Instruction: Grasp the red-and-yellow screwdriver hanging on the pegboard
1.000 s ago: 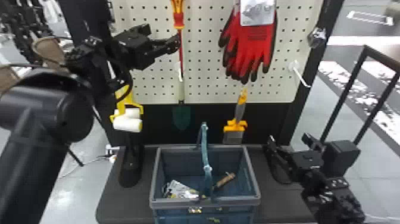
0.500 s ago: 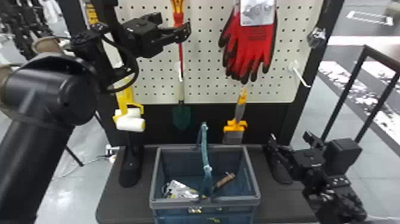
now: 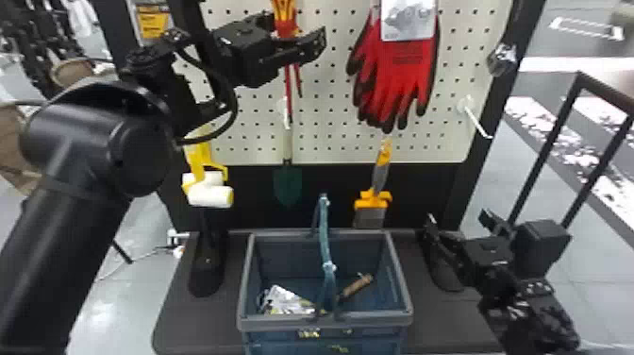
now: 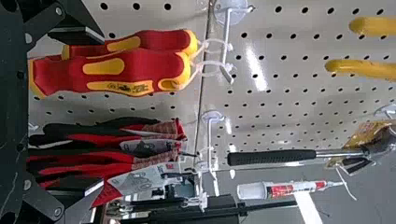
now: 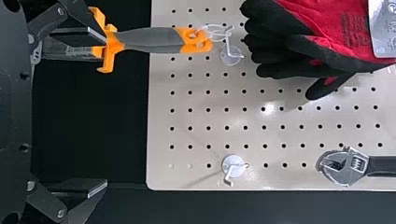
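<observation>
The red-and-yellow screwdriver (image 3: pixel 284 14) hangs from a hook at the top of the white pegboard (image 3: pixel 330 122), its red shaft pointing down. My left gripper (image 3: pixel 315 45) is raised to the handle's height, right at the board. In the left wrist view the handle (image 4: pixel 112 70) lies between the open fingers of the left gripper (image 4: pixel 79 107), closer to one finger, with neither touching it. My right gripper (image 3: pixel 441 264) rests low at the right end of the black table, open (image 5: pixel 88 112) and empty.
Red gloves (image 3: pixel 391 71) hang just right of the screwdriver. A green trowel (image 3: pixel 287 184) hangs below it, an orange-handled scraper (image 3: pixel 377 189) beside that, and a yellow paint roller (image 3: pixel 207 189) at the left. A blue basket (image 3: pixel 245 283) with small items stands on the table.
My left arm has risen and swung right, bringing its gripper from beside the shaft up to the screwdriver handle. The right arm has stayed put.
</observation>
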### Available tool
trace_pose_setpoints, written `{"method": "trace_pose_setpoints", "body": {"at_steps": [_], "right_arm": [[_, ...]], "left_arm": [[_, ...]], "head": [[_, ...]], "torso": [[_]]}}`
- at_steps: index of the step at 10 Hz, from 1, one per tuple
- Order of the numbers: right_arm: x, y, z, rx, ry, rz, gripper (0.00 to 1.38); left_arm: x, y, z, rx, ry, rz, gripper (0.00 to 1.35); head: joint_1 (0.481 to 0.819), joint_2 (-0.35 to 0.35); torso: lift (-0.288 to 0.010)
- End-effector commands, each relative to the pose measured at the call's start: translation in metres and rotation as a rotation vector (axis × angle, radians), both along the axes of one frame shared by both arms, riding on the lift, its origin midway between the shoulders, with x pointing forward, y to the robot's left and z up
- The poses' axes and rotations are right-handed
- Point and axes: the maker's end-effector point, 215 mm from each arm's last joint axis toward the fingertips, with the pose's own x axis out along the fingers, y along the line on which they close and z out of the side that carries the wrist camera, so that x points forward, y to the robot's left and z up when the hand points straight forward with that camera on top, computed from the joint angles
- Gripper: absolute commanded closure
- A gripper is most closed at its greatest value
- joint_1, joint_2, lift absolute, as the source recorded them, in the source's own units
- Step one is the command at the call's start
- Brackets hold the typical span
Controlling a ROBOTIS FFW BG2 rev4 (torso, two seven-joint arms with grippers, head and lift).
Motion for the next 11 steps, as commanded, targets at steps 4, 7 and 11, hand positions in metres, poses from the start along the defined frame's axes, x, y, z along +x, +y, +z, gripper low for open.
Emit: {"method": "trace_pose_setpoints", "body": {"at_steps": [4, 7, 11], "right_arm": [[0.005, 0.010, 0.008, -0.012, -0.016, 0.024, 0.22], [0.004, 0.009, 0.012, -0.018, -0.024, 0.026, 0.22], [0.003, 0.009, 0.010, -0.021, -0.021, 0.026, 0.22]], "left_arm": [[0.002, -0.008, 0.004, 0.013, 0.008, -0.012, 0.24], [0.003, -0.010, 0.009, 0.050, 0.013, -0.026, 0.24], [0.007, -0.002, -0.002, 0.116, 0.075, -0.034, 0.64]], "head": [[0.549, 0.000], [0.549, 0.000], [0.549, 0.000]], "torso": [[-0.100], [-0.100], [-0.100]]}}
